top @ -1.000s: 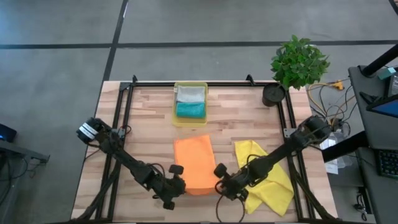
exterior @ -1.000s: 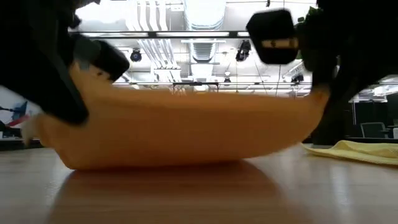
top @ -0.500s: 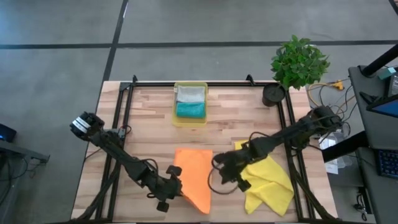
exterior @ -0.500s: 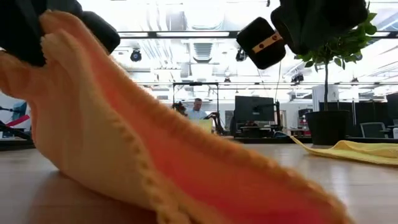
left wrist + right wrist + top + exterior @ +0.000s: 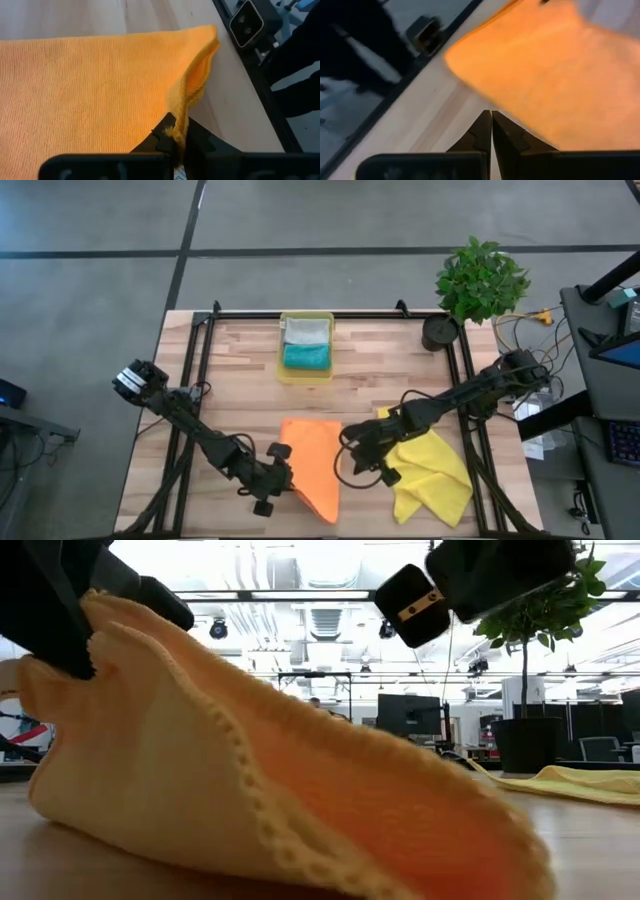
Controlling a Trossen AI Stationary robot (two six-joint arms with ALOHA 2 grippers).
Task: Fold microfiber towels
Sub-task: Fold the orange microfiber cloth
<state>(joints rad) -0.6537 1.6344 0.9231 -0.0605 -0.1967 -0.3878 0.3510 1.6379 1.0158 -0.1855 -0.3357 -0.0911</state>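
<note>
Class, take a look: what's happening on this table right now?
A two-armed robot is partway through folding an orange towel on the wooden table. The left gripper is shut on the towel's edge, lifting it. The right gripper is shut and empty beside the towel. A yellow towel lies crumpled at the right, unfolded. A grey towel and a teal towel lie in the yellow tray at the back.

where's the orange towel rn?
High view: orange towel at the table's near-centre edge, left gripper pinching its corner, yellow towel to its right.
</note>
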